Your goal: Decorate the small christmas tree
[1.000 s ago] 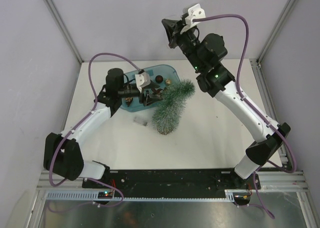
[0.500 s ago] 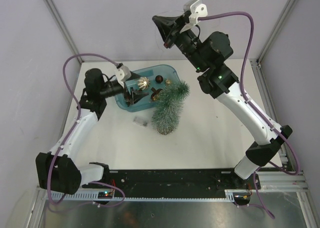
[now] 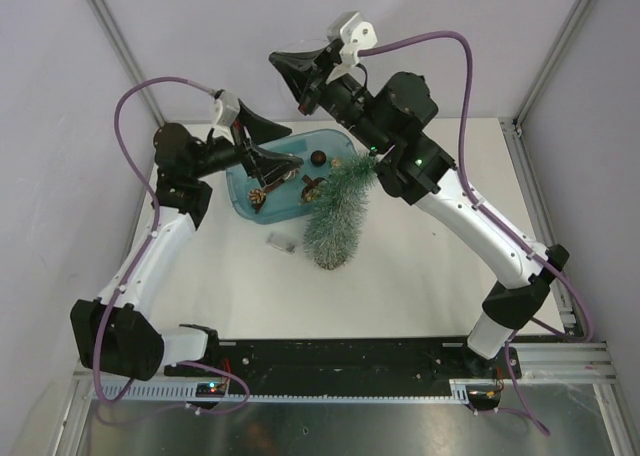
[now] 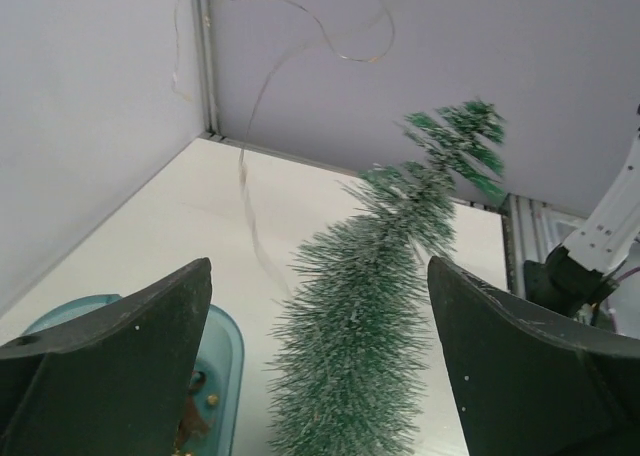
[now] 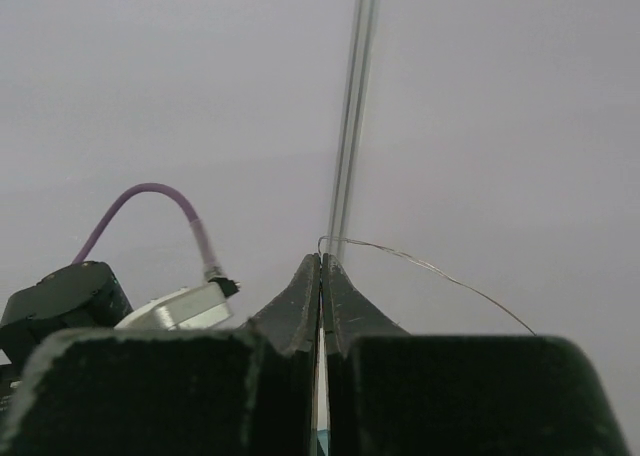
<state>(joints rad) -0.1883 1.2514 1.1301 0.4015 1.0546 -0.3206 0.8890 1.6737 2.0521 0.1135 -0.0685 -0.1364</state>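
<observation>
Two arms were seen over the white counter (image 3: pixel 420 286). At the left, the left hand (image 3: pixel 292 147) was held above the blue tub (image 3: pixel 240 198). Its fingers (image 4: pixel 120 356) were spread wide apart and nothing was gripped between them. In its wrist view the tree was framed in the gap.

The tub was set toward the back of the counter. A few small ornaments were seen in it, among them a dark ball (image 3: pixel 318 158). Just in front of the tub a small pale item (image 3: pixel 278 242) was seen on the counter; what it was could not be told.

Beside the tub, to its right, the small christmas tree (image 3: pixel 335 216) was found standing on the counter. Its broad end was at the bottom, and its tip was bent to one side.

Farther back, the right hand (image 3: pixel 290 79) was raised high near the tub's far edge, carried by the arm that reached in from the right. Its jaws were pressed fully together, and a thin wire (image 5: pixel 440 271) was pinched at their tips. In the left wrist view the wire was seen hanging in loose curves to the left of the tree. Whether it touched the tree could not be told.
</observation>
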